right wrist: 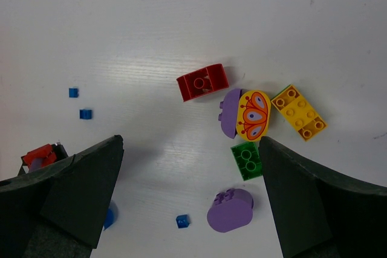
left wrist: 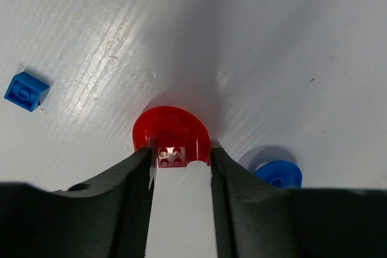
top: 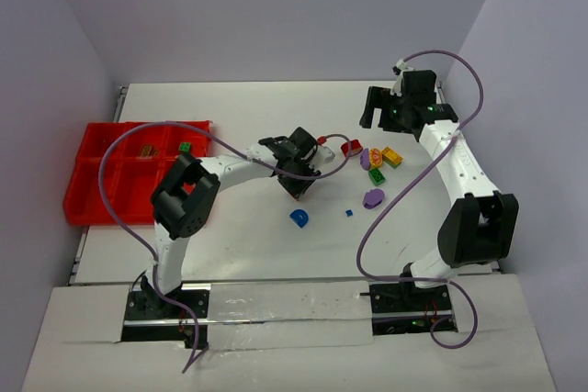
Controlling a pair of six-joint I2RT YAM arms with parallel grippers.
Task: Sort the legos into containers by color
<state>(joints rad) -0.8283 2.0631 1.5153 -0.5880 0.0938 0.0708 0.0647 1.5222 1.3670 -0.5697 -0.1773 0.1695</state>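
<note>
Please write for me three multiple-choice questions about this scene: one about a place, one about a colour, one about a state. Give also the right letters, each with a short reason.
1. Where is the red arch?
A) in a bin
B) between the jaws of the left gripper
C) on top of a purple piece

2. What colour is the eight-stud brick?
A) blue
B) green
C) yellow

3. How are the jaws of the right gripper?
A) wide open, empty
B) shut on a green brick
C) shut, empty

Answers:
1 B: the left wrist view shows a jaw on each side of the arch.
2 C: the right wrist view shows it yellow.
3 A: they stand far apart and hold nothing.
</note>
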